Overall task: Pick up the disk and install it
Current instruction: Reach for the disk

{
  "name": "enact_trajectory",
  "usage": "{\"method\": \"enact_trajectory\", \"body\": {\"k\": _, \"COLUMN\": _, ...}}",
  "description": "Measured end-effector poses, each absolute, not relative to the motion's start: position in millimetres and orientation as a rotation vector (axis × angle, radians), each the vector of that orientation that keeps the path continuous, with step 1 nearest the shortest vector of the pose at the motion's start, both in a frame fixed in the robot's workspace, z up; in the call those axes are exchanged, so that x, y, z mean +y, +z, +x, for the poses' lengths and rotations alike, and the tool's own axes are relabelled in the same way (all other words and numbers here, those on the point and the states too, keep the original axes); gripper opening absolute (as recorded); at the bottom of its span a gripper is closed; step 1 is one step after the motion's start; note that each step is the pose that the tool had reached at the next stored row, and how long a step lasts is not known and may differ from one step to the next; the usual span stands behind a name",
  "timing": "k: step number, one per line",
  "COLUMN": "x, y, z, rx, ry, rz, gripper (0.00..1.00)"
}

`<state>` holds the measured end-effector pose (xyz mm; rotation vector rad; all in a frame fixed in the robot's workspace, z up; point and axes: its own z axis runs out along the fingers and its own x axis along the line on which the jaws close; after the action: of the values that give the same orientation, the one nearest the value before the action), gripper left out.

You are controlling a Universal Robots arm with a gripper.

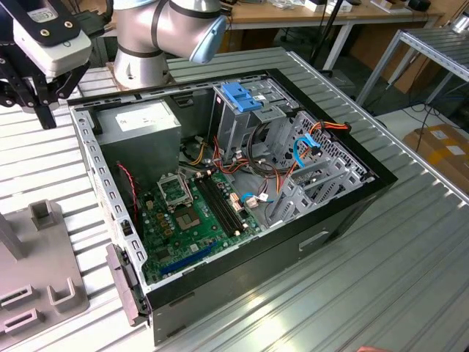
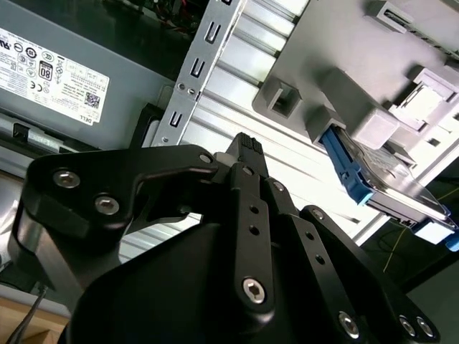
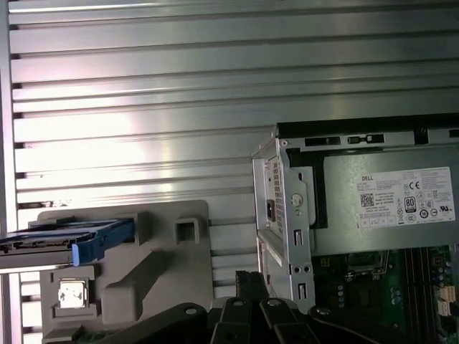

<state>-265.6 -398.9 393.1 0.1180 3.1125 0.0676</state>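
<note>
- The disk (image 3: pixel 50 242) stands on its long edge in a slot of a grey fixture (image 3: pixel 165 272), its blue carrier facing out. Judged from that pose, the slot keeps both broad faces free so fingers can close across them. In the second wrist view the disk (image 2: pixel 391 183) leans slightly in the same fixture (image 2: pixel 330 86).
- The gripper (image 3: pixel 247 281) hangs above the counter (image 1: pixel 366 293), between the fixture and the computer case (image 3: pixel 287 208), apart from both. In both wrist views the fingers (image 2: pixel 247 147) look drawn together at the tips with nothing between them, so the disk is not yet picked up.
- In the exterior view the gripper (image 1: pixel 37 103) sits at about ten o'clock from the computer case (image 1: pixel 220 271), and the fixture (image 1: pixel 44 293) at about eight o'clock.
- The case lies on its side with the panel off, which probably gives access from above. Its power supply (image 1: pixel 139 125) is at eleven o'clock inside, and the drive cage (image 1: pixel 240 99) with a ribbed blue cap is at twelve.
</note>
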Motion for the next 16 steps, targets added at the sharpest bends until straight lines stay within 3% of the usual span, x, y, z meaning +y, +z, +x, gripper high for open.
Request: {"method": "enact_trajectory", "body": {"k": 16, "x": -399, "y": 393, "z": -288, "rx": 3.113, "ry": 0.068, "rz": 0.118, "gripper": 0.11}}
